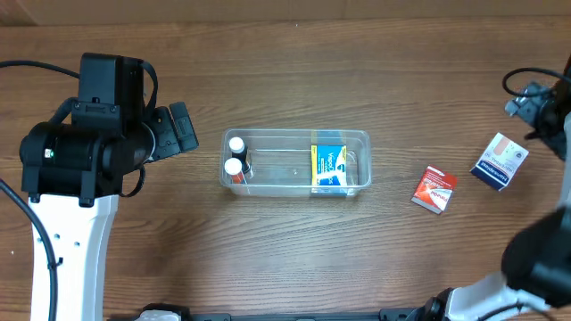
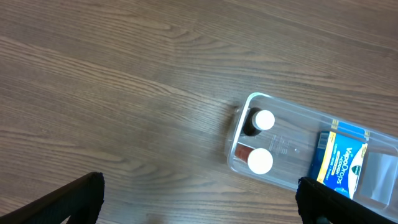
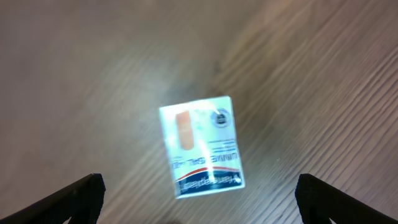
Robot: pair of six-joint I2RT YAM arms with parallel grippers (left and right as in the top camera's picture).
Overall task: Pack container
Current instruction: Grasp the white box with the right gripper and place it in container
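The clear plastic container (image 1: 295, 163) lies in the middle of the table. It holds two small white-capped bottles (image 1: 235, 156) at its left end and a blue and yellow packet (image 1: 328, 166) toward its right. It also shows in the left wrist view (image 2: 239, 134). My left gripper (image 2: 199, 202) is open and empty, above bare table left of the container. My right gripper (image 3: 199, 202) is open and empty, above a white and blue bandage box (image 3: 201, 147), which lies at the far right (image 1: 500, 161).
A small red and white packet (image 1: 434, 189) lies on the wooden table between the container and the bandage box. The left arm's body (image 1: 89, 143) stands at the left. The right arm's base (image 1: 535, 259) is at the lower right.
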